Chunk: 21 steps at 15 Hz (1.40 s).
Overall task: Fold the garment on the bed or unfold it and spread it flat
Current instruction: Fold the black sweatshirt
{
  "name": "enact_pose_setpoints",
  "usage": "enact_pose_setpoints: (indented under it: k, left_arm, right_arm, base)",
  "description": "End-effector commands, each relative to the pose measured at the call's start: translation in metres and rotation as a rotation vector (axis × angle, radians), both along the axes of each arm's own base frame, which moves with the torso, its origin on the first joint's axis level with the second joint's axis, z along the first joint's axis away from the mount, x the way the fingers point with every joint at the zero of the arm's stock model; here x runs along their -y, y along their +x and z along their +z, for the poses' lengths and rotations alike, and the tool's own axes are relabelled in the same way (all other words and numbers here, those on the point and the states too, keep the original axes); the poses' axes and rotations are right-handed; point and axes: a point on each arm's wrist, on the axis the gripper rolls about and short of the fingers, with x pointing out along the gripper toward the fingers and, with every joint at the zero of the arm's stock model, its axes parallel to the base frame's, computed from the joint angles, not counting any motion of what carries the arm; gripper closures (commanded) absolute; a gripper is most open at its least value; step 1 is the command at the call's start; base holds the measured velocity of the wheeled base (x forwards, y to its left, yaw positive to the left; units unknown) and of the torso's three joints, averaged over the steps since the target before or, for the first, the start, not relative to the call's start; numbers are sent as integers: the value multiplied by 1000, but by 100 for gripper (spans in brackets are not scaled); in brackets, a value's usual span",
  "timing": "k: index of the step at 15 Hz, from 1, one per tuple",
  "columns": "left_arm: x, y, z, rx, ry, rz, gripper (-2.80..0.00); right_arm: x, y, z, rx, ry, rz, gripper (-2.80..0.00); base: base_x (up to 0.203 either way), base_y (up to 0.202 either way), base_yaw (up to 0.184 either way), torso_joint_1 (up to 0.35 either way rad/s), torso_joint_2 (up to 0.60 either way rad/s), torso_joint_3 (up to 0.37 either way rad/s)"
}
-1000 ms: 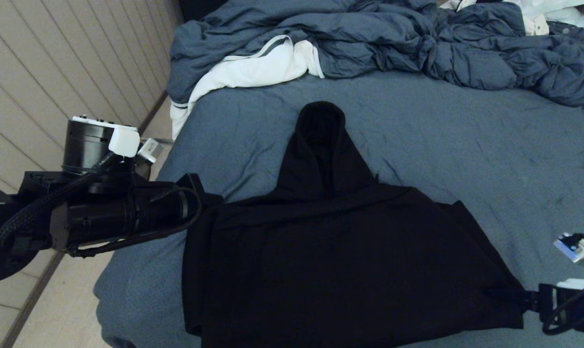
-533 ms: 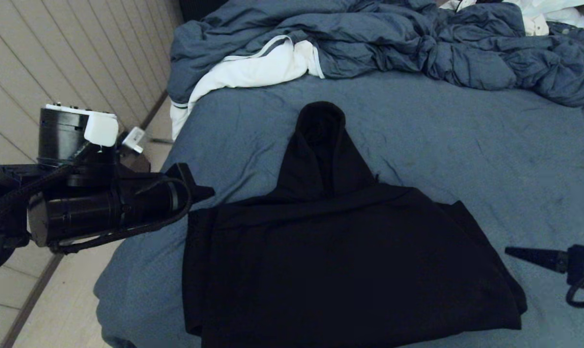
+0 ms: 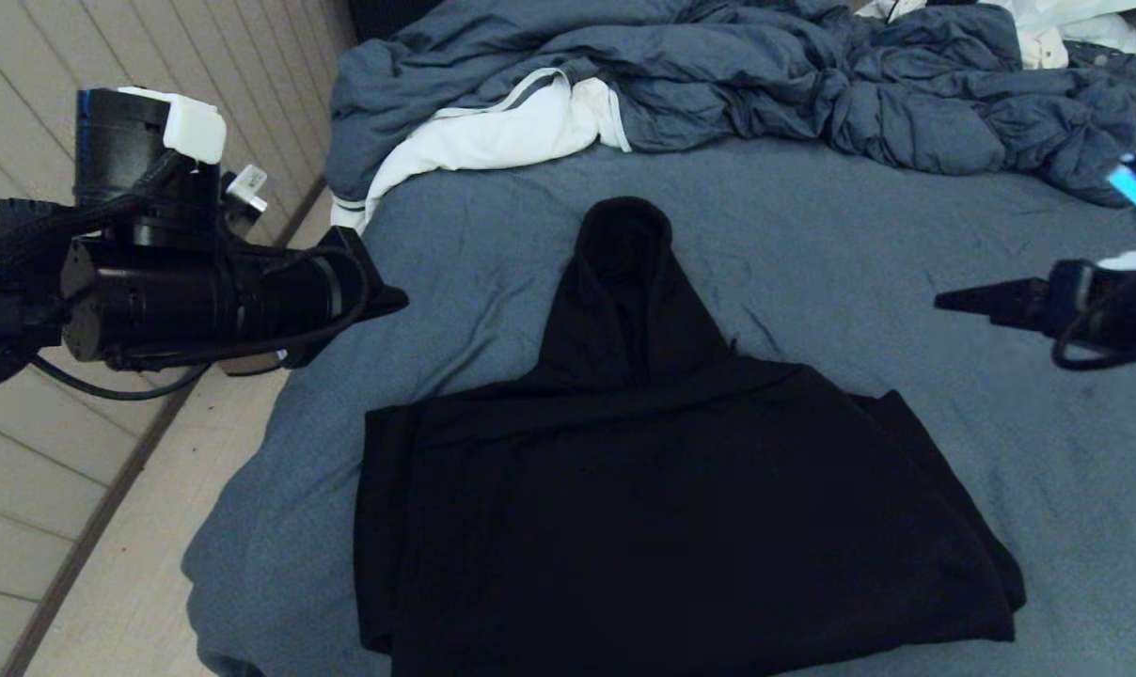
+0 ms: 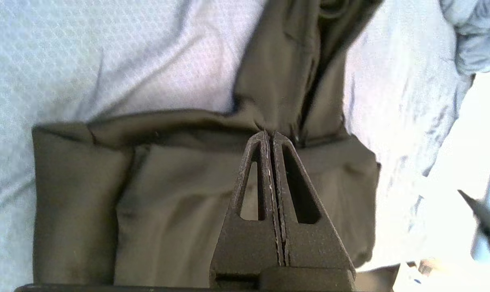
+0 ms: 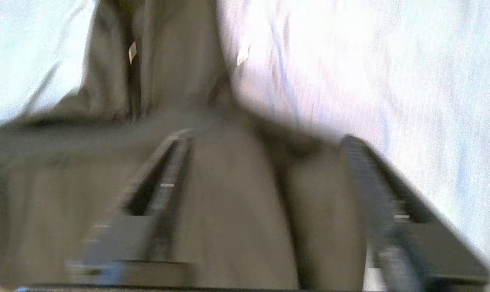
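The black hoodie (image 3: 662, 508) lies on the blue-grey bed (image 3: 954, 282) as a compact block, its sleeves folded in and its hood stretched toward the far side. My left gripper (image 3: 394, 301) hovers above the bed's left edge, level with the hood; it is shut and holds nothing. In the left wrist view its fingertips (image 4: 269, 134) are pressed together over the hoodie (image 4: 168, 202). My right gripper (image 3: 949, 301) hangs over bare sheet right of the hood. The right wrist view shows this gripper (image 5: 265, 138) open and empty above the hoodie (image 5: 228, 202).
A crumpled blue-grey duvet (image 3: 765, 85) is piled across the far side of the bed. A white cloth with grey stripes (image 3: 493, 132) pokes out beneath it at the far left. Pale floor (image 3: 107, 564) runs along the bed's left edge.
My right gripper let go of the hoodie's lower right corner, opened and rose toward the far side. My left gripper drew back from the hoodie's left shoulder and lifted. The hoodie stayed put.
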Motion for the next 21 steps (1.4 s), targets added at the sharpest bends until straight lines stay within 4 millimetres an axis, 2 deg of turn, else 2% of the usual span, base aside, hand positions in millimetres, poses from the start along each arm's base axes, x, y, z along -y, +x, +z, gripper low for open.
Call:
enact_pose_setpoints:
  k: [1,4,7,11,15,17,21]
  left_arm:
    - [4,10,-6,-17,5,3,0]
    - [1,16,-18,-50,23,18,0]
    - [-8,16,-29,-82,30,39,0]
    - [-11,14,-38,-34,16,44,0]
    - [-14,7,-41,-29,15,51,0]
    - [-14,5,-41,-31,16,50,0]
    - [-17,1,-40,-28,14,53,0]
  right_arm:
    - [-18,53,-11,-47,-34,-2,0]
    - [-60,104,-2,1,-68,-4,0]
    - [-106,133,-6,22,-100,-1,0]
    - [-158,152,-4,90,-148,-48,0]
    - [-209,170,-20,151,-189,-126,0]
    - [-222,175,-27,184,-230,-129,0]
    - [-222,174,-22,214,-243,-126,0]
  base:
    - [0,0,0,0,0,0]
    - [0,0,0,0,0,0]
    - [0,0,0,0,0,0]
    - [0,0,0,0,0,0]
    - [0,0,0,0,0,0]
    - [0,0,0,0,0,0]
    - [0,0,0,0,0,0]
